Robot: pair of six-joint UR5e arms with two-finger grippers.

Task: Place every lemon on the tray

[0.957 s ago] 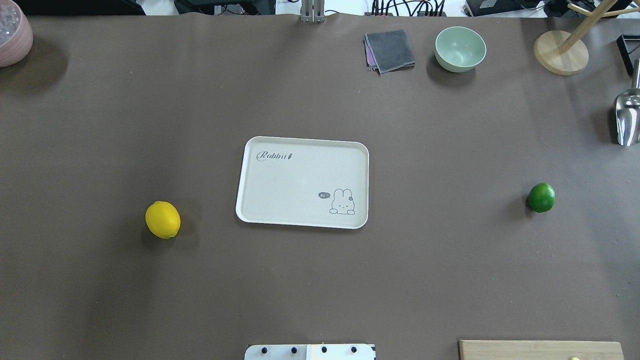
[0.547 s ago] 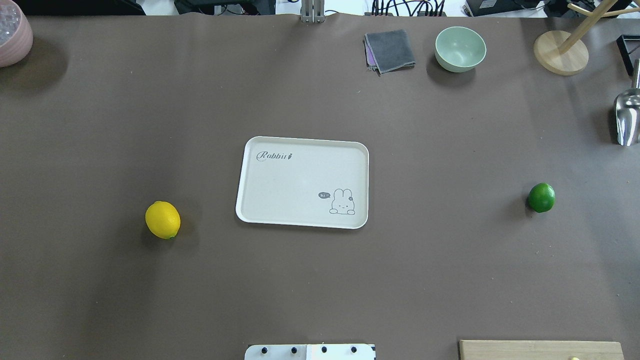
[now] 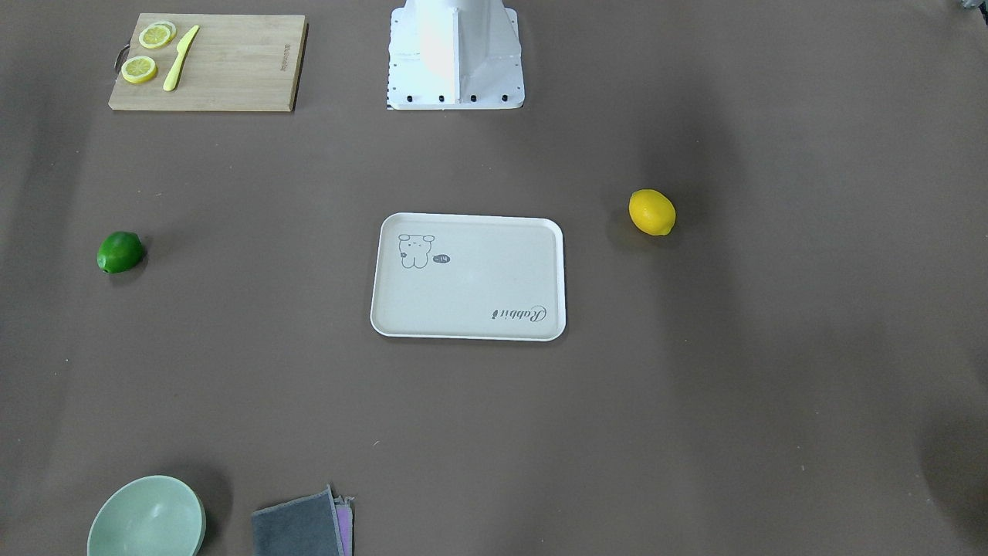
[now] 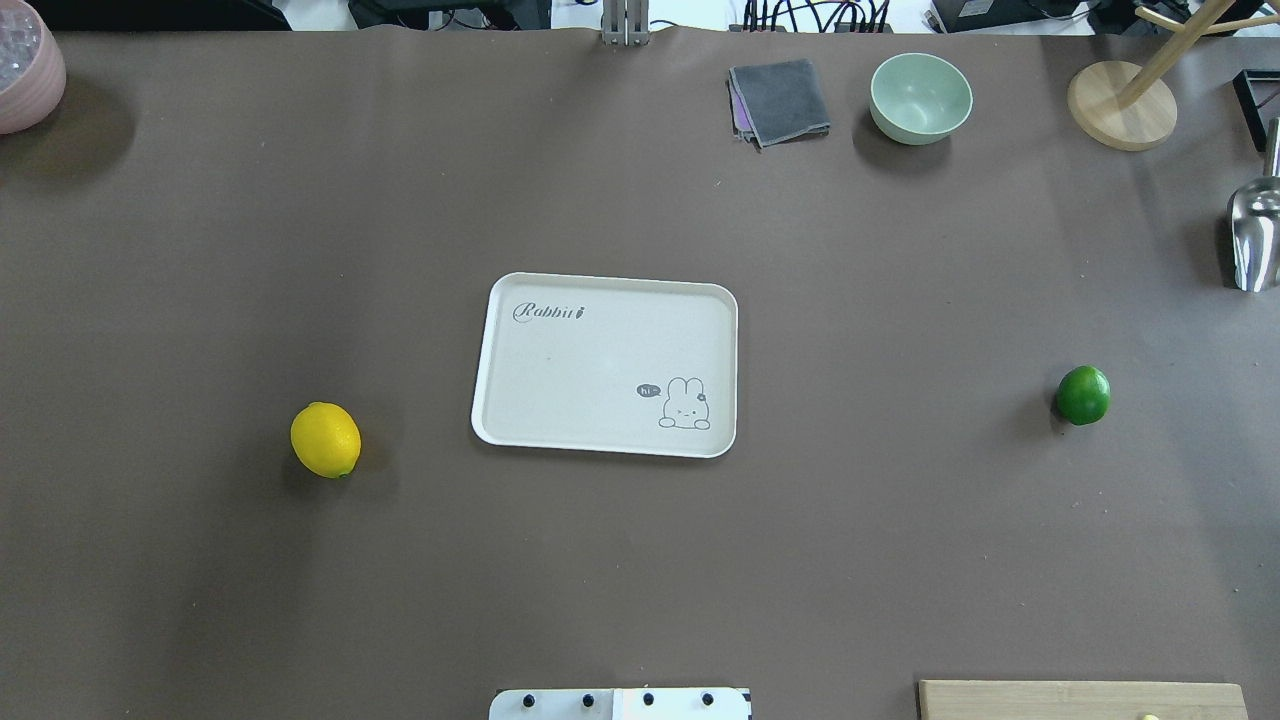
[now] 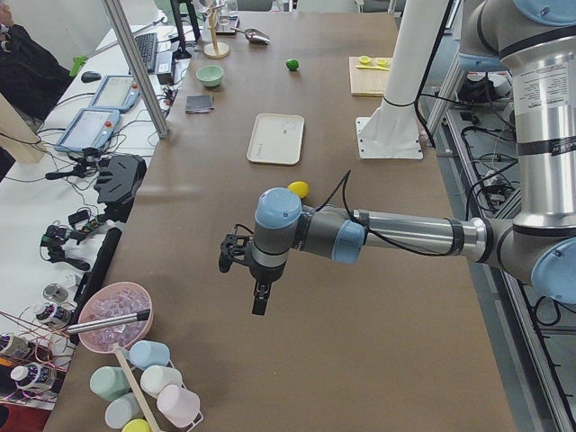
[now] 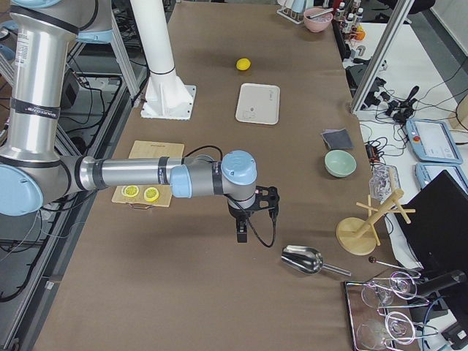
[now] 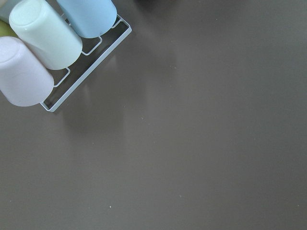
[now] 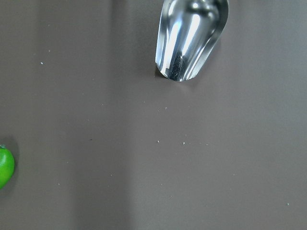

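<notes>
The cream tray [image 4: 600, 370] with the rabbit drawing lies empty at the table's middle. The yellow lemon [image 4: 325, 440] rests on the table to the tray's left in the overhead view. The green lemon [image 4: 1083, 395] rests far to the tray's right, and its edge shows in the right wrist view [image 8: 4, 166]. My left gripper [image 5: 261, 301] hangs above bare table near the cup rack, far from the yellow lemon [image 5: 298, 189]. My right gripper [image 6: 241, 232] hangs near the metal scoop. I cannot tell whether either is open or shut.
A wooden cutting board [image 3: 204, 62] with lemon slices and a yellow knife lies by the robot base. A green bowl [image 4: 920, 97], grey cloth [image 4: 780, 100], wooden stand [image 4: 1120, 105], metal scoop [image 4: 1255, 235] and pink bowl [image 4: 25, 70] line the far edge. Cups sit in a rack [image 7: 48, 43].
</notes>
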